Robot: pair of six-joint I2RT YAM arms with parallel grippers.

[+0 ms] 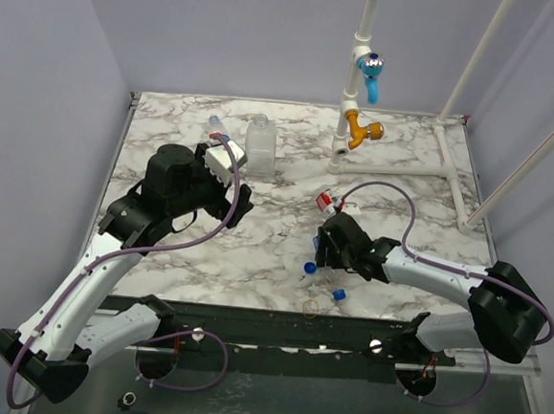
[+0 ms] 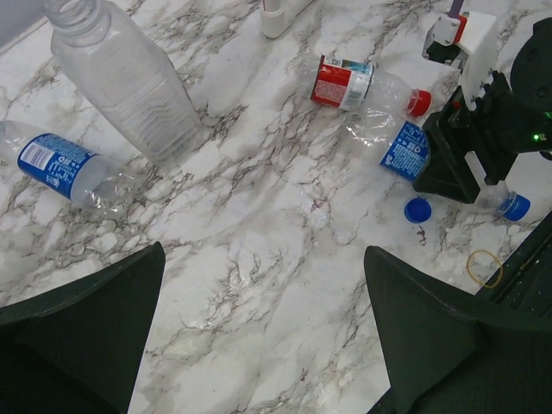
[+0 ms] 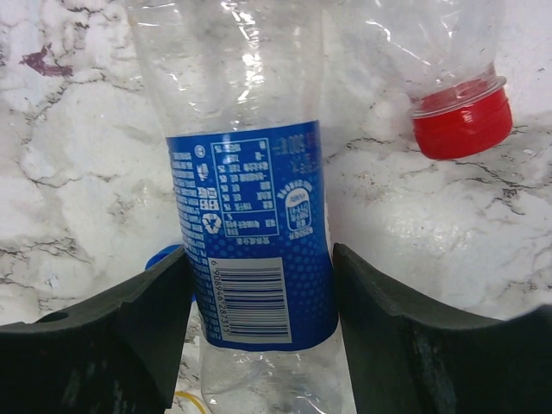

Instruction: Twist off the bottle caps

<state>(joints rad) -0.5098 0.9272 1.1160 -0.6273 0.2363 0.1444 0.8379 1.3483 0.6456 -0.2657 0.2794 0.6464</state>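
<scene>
A blue-label bottle [image 3: 250,224] lies on the marble, and my right gripper [image 3: 259,276] straddles it with both fingers pressed against the label. Its blue cap [image 2: 515,206] sticks out past the gripper [image 1: 329,254]. A loose blue cap [image 2: 417,210] lies beside it. Just beyond lies the red-label bottle [image 2: 345,84] with its red cap [image 3: 461,121] on. A second blue-label bottle [image 2: 56,164] lies at the far left. My left gripper [image 2: 263,259] hangs open above bare table, near that bottle [image 1: 216,126].
A wider clear label-less bottle [image 2: 129,78] stands upright at the back left. A yellowish rubber-band ring [image 2: 485,267] lies near the front edge. A white pipe frame with blue and orange valves [image 1: 364,80] rises at the back.
</scene>
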